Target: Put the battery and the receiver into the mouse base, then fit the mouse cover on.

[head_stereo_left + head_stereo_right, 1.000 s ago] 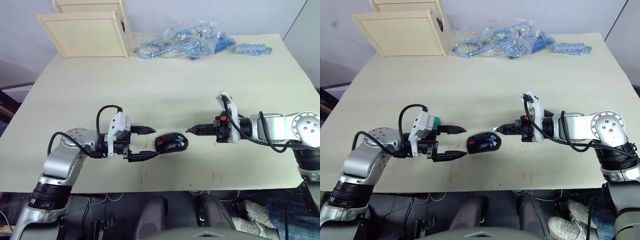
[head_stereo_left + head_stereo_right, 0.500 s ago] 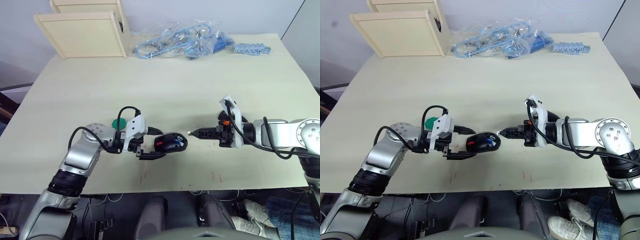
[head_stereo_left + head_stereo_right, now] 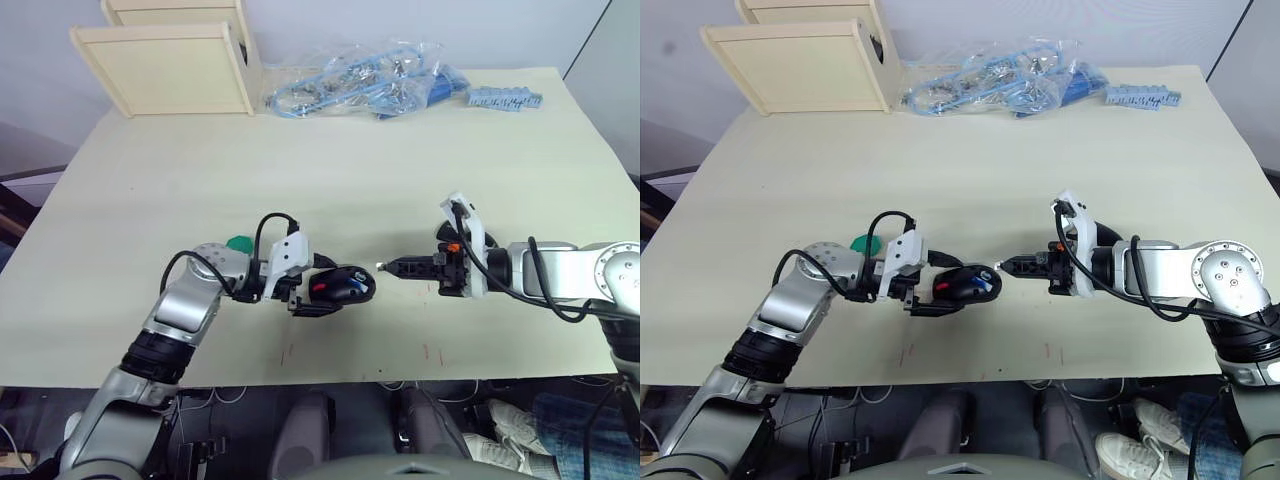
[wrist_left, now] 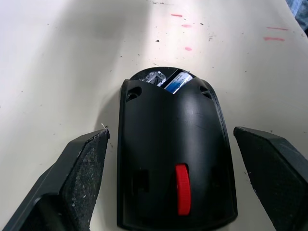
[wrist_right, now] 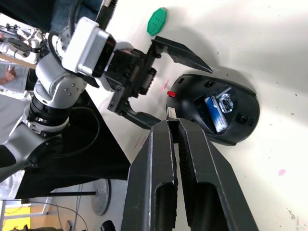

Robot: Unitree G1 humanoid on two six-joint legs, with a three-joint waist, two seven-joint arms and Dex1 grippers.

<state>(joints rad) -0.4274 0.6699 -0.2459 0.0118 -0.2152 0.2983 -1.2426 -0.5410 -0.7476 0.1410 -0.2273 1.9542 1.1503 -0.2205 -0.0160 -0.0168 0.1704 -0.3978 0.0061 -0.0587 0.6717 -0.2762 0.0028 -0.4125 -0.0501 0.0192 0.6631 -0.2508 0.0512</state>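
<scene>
The mouse base [image 3: 341, 286] sits on the table [image 3: 330, 170], near the front edge, and everything here is placed from it; the battery [image 4: 177, 82] is lying inside its open pocket, blue and silver, at the end away from the red wheel.

The left gripper [image 3: 318, 287] has slid in a little since a second ago; back then its fingertips sat just short of the left end of the mouse base, and now its fingers [image 4: 85, 163] are spread wide with one on each side of the mouse base; they sit just beside it and do not touch it. A round green disc [image 3: 238, 243] that the arm was hiding now shows behind it, to the left of the mouse base.

The right gripper [image 3: 384, 267] has backed away a little; it was almost touching the right end of the mouse base, and now there is a small gap; its fingers are pressed close together, and a tiny pale bit shows at the tip, maybe the receiver, but it is too small to be sure.

I think the battery part is done; the left gripper looks ready to hold the mouse base steady, so the receiver can go in next; the mouse cover comes after that.
</scene>
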